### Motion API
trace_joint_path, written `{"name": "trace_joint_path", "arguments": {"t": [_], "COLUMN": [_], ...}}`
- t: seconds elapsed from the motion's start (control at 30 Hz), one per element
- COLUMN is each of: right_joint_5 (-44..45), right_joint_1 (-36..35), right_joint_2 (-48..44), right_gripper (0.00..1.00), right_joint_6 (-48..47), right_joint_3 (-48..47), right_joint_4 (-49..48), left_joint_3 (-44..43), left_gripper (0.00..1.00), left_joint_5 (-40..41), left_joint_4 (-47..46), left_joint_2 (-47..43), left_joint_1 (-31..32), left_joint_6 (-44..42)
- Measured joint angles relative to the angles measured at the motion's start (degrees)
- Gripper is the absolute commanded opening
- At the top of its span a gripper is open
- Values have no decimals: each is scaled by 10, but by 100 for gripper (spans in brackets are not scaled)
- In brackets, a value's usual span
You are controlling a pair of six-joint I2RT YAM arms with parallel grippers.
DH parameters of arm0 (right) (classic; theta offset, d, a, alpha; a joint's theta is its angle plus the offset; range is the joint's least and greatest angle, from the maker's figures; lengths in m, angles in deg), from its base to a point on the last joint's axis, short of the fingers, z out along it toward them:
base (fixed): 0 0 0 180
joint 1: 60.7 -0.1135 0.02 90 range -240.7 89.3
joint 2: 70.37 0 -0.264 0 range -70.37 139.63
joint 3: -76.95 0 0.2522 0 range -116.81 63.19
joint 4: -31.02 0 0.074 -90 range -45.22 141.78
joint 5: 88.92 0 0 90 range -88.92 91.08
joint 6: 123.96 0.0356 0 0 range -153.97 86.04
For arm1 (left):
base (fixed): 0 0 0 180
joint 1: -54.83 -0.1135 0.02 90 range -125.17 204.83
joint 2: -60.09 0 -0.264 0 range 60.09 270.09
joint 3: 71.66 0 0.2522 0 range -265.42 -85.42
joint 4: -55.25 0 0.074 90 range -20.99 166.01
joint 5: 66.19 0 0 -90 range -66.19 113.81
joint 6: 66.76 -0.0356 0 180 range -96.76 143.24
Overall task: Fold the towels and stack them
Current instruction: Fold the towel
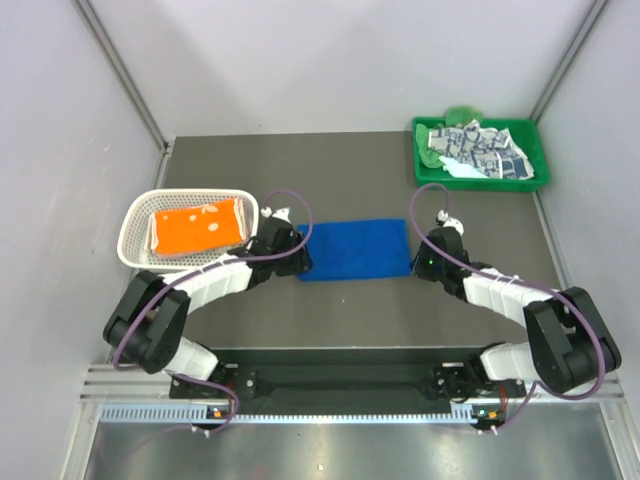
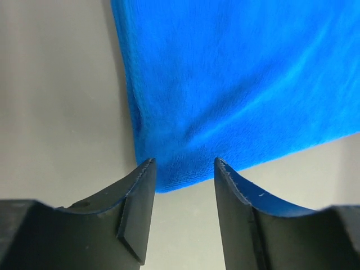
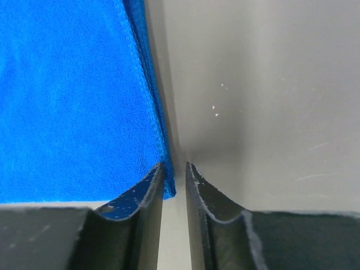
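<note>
The royal blue towel (image 1: 357, 248) lies flat at the centre of the counter (image 1: 350, 170). The left gripper (image 2: 183, 163) sits at its 8 o'clock corner, jaws fairly wide, pinching nothing. The right gripper (image 3: 174, 165) sits at the 4 o'clock corner, jaws narrow and unclamped. The orange towel (image 1: 195, 228) rests in the white basket (image 1: 135, 225) at 9 o'clock, and the patterned towel (image 1: 478, 148) lies in the green tray (image 1: 480, 185) at 1 o'clock

No legible text, label, brand or number in any view. Orange towel (image 1: 195, 228) in the white basket (image 1: 130, 236): pale flecks, not letters. Patterned towel (image 1: 482, 150) in the green tray (image 1: 418, 150): blue-grey blocks, too small to read as characters.
</note>
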Motion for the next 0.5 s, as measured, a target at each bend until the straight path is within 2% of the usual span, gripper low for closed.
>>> {"name": "trace_joint_path", "arguments": {"t": [0.27, 0.43, 0.5], "right_joint_5": [5, 8, 8], "right_joint_1": [-6, -22, -30], "right_joint_2": [-37, -26, -14], "right_gripper": [37, 38, 33], "right_joint_6": [-10, -8, -5], "right_joint_3": [-11, -16, -16], "right_joint_4": [34, 37, 37], "left_joint_3": [-73, -133, -145], "left_gripper": [57, 60, 61], "left_joint_5": [68, 90, 91], "left_joint_4": [63, 87, 92], "left_joint_2": [-15, 49, 75], "left_joint_1": [-2, -13, -18], "left_joint_6": [-1, -1, -1]}}
